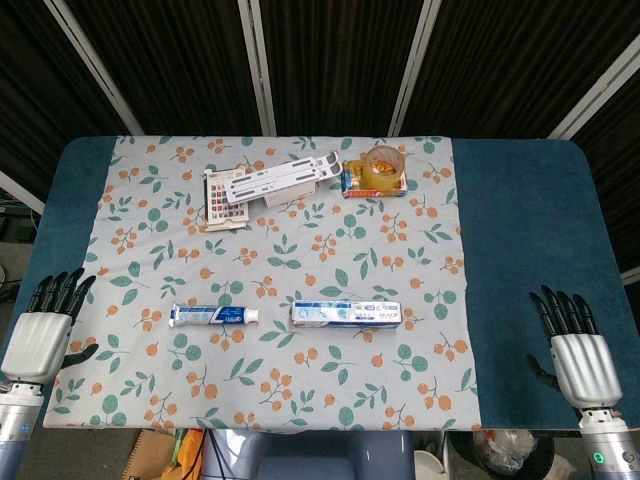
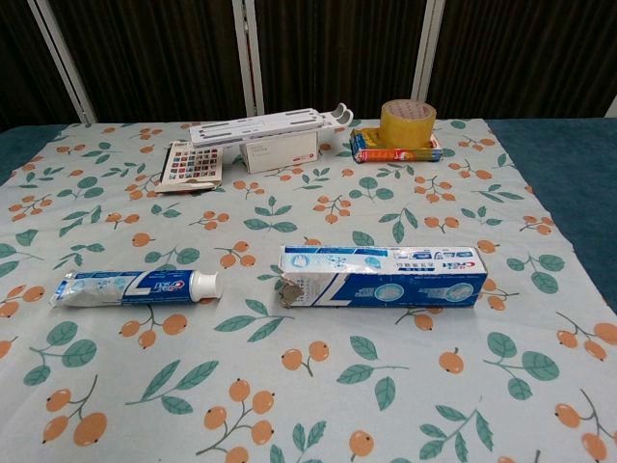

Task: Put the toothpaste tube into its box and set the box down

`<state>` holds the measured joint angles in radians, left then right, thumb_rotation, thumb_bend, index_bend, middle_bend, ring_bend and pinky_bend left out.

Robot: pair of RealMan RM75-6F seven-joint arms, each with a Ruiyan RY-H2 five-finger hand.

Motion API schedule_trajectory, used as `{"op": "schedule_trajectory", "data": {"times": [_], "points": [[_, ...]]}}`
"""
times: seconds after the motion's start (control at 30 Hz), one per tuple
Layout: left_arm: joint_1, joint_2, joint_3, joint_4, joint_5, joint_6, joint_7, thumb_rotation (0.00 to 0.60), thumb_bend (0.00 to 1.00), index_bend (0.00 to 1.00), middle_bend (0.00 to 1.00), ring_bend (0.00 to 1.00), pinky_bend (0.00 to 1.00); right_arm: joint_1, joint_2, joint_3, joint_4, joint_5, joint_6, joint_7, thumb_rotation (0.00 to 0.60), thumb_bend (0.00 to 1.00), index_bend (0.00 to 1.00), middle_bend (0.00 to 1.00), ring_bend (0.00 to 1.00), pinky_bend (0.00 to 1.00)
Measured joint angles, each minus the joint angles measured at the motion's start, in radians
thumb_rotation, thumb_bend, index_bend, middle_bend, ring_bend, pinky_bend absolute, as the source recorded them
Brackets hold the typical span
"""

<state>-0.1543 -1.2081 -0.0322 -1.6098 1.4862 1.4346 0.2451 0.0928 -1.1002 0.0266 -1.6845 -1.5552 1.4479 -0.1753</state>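
Here, from the largest thing to the smallest:

Table (image 1: 520, 230): blue top, seen from above in the head view; the middle part is covered.
Cloth (image 1: 290, 260): pale, printed with leaves and orange berries, spread flat on the table; everything else but the hands lies on it.
Left hand (image 1: 42, 330): at the near left edge of the table, beside the cloth, fingers spread and pointing away from the robot, holding nothing. Only the head view shows it.
Right hand (image 1: 578, 352): at the near right corner, above the blue part, fingers apart, holding nothing, well apart from the box.
Box (image 2: 381, 275): blue and white, lying on its long side near the middle front of the cloth; its left end flap is open.
Tube (image 2: 135, 286): lying flat to the left of the box, in line with it, white cap pointing toward the open end, near but not touching. It is outside the box.
Rack (image 2: 270, 125): long white piece at the far side, resting on a small white carton.
Tape (image 2: 407, 123): yellowish roll at the far side, standing on a flat colourful pack.
Card (image 2: 191, 164): sheet of small coloured squares, just left of the carton.
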Motion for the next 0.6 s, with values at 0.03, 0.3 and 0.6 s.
{"op": "schedule_trajectory", "data": {"times": [0.03,0.3,0.6], "points": [[0.001,0.001,0.0,-0.002,-0.002,-0.001,0.0,0.6,0.0,0.0,0.0,0.0,0.02,0.003,0.002,0.001,-0.009,-0.001,-0.004,0.001,0.6,0.27,0.0,0.0,0.0,0.0],[0.0,0.005,0.004,-0.01,0.0,-0.008,0.0,0.6,0.0,0.0,0.0,0.0,0.02,0.067,0.025,0.015,-0.158,0.016,-0.113,0.008,0.6,0.27,0.0,0.0,0.0,0.0],[-0.001,0.006,0.005,-0.009,0.0,-0.011,0.0,0.6,0.0,0.0,0.0,0.0,0.02,0.188,-0.048,0.051,-0.274,0.164,-0.297,-0.101,0.6,0.27,0.0,0.0,0.0,0.0]]}}
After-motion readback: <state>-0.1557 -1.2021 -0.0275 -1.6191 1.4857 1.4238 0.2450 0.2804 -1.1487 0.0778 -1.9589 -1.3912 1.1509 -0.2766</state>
